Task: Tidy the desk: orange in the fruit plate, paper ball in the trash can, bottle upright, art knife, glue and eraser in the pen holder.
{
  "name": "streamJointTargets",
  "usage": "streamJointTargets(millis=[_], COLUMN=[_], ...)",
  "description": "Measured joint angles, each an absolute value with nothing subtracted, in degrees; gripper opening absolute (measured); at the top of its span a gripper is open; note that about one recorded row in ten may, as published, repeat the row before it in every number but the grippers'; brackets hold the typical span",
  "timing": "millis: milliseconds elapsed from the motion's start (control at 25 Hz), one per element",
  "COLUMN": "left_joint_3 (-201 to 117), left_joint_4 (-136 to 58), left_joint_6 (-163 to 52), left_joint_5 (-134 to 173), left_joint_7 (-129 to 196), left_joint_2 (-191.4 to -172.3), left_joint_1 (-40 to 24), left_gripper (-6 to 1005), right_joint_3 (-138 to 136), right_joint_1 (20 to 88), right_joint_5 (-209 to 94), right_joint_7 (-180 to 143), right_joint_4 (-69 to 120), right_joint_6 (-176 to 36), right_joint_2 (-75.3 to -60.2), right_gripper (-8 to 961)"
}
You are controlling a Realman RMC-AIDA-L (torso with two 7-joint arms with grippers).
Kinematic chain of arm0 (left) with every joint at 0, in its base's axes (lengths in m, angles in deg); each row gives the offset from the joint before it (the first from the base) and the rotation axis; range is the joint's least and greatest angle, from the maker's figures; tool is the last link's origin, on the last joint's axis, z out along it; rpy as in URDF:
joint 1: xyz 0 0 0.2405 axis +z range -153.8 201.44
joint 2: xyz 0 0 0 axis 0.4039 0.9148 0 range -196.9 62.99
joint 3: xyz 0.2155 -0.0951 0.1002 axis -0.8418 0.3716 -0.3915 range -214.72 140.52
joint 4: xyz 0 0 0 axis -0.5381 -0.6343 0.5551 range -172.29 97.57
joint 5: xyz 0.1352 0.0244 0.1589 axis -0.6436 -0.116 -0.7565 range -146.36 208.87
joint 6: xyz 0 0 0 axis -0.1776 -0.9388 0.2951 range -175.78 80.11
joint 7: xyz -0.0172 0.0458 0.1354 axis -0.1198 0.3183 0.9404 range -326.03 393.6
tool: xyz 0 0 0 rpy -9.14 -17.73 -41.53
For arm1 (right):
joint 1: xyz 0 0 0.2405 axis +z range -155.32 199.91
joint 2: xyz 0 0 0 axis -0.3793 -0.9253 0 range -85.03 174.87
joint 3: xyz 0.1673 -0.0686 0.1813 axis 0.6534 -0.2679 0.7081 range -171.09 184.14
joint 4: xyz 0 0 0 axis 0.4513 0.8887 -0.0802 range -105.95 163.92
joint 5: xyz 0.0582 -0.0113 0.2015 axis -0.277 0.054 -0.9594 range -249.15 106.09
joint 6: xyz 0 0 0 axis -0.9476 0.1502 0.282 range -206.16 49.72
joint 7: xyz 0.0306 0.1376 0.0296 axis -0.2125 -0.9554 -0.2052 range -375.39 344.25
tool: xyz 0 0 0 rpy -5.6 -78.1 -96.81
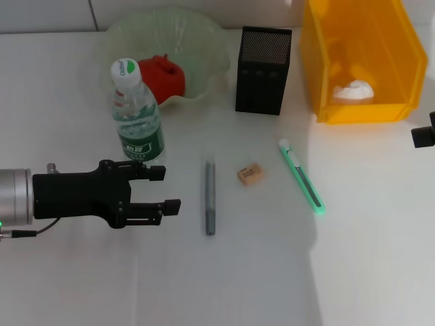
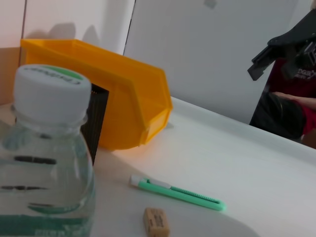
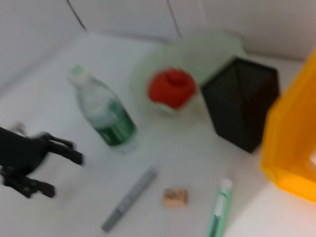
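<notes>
A plain white desk point(image 1: 224, 285) is seen, smooth and matte, backed at the far edge by pale wall panels.

One clear plastic bottle point(image 1: 136, 115) with a white cap and green label is stood upright at the left, just near of one translucent, wavy-rimmed fruit plate point(image 1: 204, 47) in which one red-orange round fruit point(image 1: 163, 75) is held. To the right of the plate one black, square, mesh-fronted pen holder point(image 1: 264, 70) is placed, and further right one glossy yellow plastic bin point(image 1: 360, 61) in which one white crumpled paper ball point(image 1: 353, 90) is lodged.

Three small items are laid flat on the open desk, apart from each other: one slim grey stick point(image 1: 210, 197), one small tan block-shaped eraser point(image 1: 250, 174) to its right, and one slender green art knife point(image 1: 301, 175) with a white tip, further right.

The left gripper point(image 1: 170, 188), black and angular, is held low over the desk just near of the bottle, its two fingers parted and nothing between them. Of the right gripper point(image 1: 423, 136) only a dark piece is shown at the right edge; its fingers are parted.
</notes>
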State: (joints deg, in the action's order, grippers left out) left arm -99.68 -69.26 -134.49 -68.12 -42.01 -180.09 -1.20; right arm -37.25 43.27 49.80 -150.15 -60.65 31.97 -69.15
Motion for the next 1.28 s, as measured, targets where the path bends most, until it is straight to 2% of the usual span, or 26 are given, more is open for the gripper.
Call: streamJointTargets(millis=[120, 160, 200, 320, 360, 480, 760, 1240, 1280], left_joint_3=[-99.7, -99.7, -99.7, -99.9, -99.9, -99.9, -99.9, -100.0, -100.1], left_joint_4=[-69.3, -69.3, -69.3, -69.5, -69.5, -69.8, -69.9, -69.9, -69.9], left_joint_6=[-133.4, -132.7, -132.7, -131.6, -131.5, -131.1, -130.2, -129.5, -129.3], left_joint_5=[-68.2, -68.3, -68.3, -68.3, -68.4, -68.4, -68.4, -68.5, -68.5], left_joint_7=[-42.0, -42.1, -42.1, -42.1, -42.1, -42.1, -42.1, -42.0, -42.0], left_joint_2=[-180.1, -180.16, -180.16, -180.31, -180.33, -180.48, -180.87, -181.17, -181.22], left_joint_1=[-1.1, -1.2, -1.2, -1.2, -1.2, -1.2, -1.4, -1.6, -1.6], left_gripper=[770, 770, 770, 770, 770, 770, 770, 770, 770], right_joint_3=[-41.2, -43.6, -43.6, -47.9, -50.6, -53.9, -67.4, -75.0, -75.4], right_joint_1=[50.3, 54.8, 54.8, 60.2, 63.2, 64.8, 68.7, 73.1, 73.2], right_joint_5=[60.3, 66.3, 66.3, 76.7, 83.1, 86.2, 84.9, 80.6, 80.5], right_joint_7=[-160.6, -163.0, -163.0, -164.0, -164.1, -164.5, -169.9, -170.9, -171.0], right_joint_4=[-67.2, -67.8, -67.8, -64.8, -60.7, -56.2, -37.9, -24.8, -24.3], right_joint_6=[36.3, 37.5, 37.5, 36.7, 34.1, 30.5, 11.8, 0.2, -0.5], right_joint_2=[-69.31, -70.01, -70.01, -71.94, -73.54, -74.4, -74.57, -74.7, -74.72], right_gripper=[701, 701, 701, 700, 700, 700, 700, 700, 642])
